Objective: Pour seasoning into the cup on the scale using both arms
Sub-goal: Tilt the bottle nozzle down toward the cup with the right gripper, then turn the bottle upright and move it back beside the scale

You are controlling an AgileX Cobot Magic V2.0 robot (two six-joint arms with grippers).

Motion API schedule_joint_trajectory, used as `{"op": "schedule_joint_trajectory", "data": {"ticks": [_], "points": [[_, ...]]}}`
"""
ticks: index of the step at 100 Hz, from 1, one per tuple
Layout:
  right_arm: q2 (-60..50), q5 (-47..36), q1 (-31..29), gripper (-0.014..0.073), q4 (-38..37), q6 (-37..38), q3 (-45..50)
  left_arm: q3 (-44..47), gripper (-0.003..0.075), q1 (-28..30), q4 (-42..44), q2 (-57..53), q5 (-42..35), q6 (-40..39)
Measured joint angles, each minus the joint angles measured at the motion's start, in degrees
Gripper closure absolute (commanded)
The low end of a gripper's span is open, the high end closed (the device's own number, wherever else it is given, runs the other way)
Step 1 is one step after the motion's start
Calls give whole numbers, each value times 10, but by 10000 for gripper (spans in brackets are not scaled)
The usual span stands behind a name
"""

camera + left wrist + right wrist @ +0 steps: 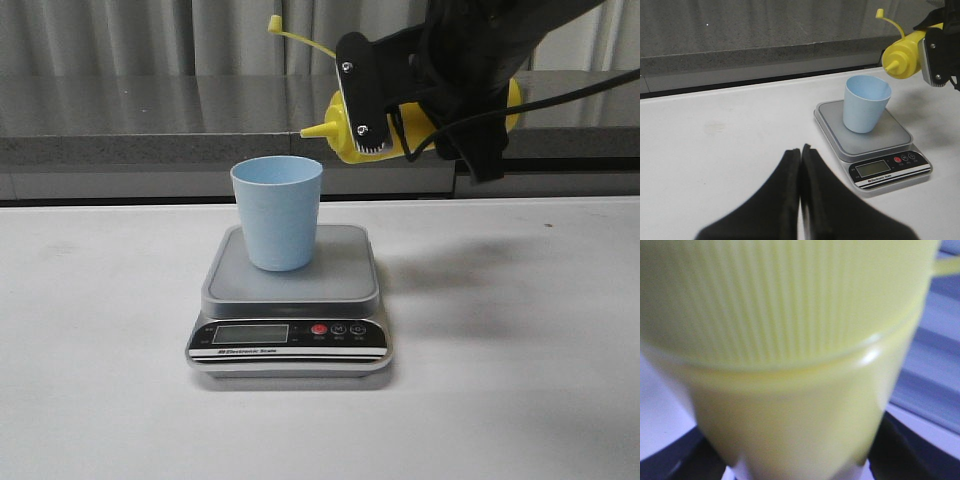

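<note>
The pale blue cup (277, 211) stands upright on the silver plate of the scale (345, 275), mid table. My right gripper (385, 105) is shut on the yellow seasoning bottle (342, 126) and holds it on its side above and right of the cup, nozzle pointing left just past the cup's rim. The bottle fills the right wrist view (790, 365). In the left wrist view the cup (865, 103), scale (900, 137) and bottle (900, 52) show at the right. My left gripper (801, 150) is shut and empty, high over the table left of the scale.
A grey ledge (120, 150) and pale curtains run along the back of the white table (520, 380). The bottle's tethered cap tip (275, 24) sticks up to the left of my right gripper.
</note>
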Motion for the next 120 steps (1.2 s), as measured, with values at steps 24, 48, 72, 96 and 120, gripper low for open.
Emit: {"op": "schedule_joint_trajectory", "data": {"ticks": [24, 48, 72, 96, 120], "points": [[0, 3, 8, 349, -74, 0, 0, 0, 741, 0, 0, 0, 0, 0], [0, 7, 8, 349, -81, 0, 0, 0, 741, 0, 0, 0, 0, 0], [0, 7, 8, 349, -81, 50, 0, 0, 741, 0, 0, 0, 0, 0], [0, -22, 8, 349, -80, 242, 0, 0, 741, 0, 0, 0, 0, 0], [-1, -79, 7, 349, -80, 470, 0, 0, 741, 0, 0, 0, 0, 0]]}}
